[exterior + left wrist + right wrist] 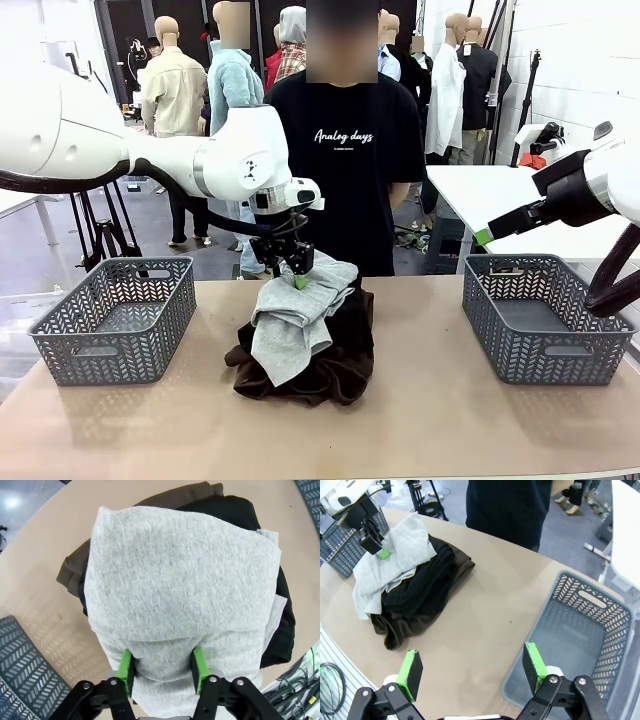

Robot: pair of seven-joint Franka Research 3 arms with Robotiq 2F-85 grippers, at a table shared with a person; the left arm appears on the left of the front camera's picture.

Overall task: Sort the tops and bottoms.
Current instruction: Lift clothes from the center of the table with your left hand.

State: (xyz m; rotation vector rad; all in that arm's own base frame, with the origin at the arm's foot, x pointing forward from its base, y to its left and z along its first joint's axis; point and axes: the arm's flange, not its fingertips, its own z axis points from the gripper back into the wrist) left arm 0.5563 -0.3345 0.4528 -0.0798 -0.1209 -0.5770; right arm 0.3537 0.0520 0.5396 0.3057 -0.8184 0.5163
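— At mid-table, how does the pile look?
— the tops [293, 318] are one soft, pale grey-white garment, loosely folded and draped over the heap. Under it lie the bottoms [345, 325]: black cloth on the right side, and a dark brown piece spilling out along the near edge onto the table [430, 420].

— And the left gripper [161, 671]?
— It points down at the far edge of the grey garment. Its jaws are about half closed, and the green pads [125, 669] pinch a raised fold of the grey cloth between them.

— The right gripper [472, 672]?
— Spread wide and empty, up in the air near the right basket [540, 335], well apart from the pile.

— Anything else around?
— A left basket [115, 325] of the same grey lattice, with nothing in it. A person [345, 150] in a black T-shirt stands at the far side, right behind the heap and the left arm.
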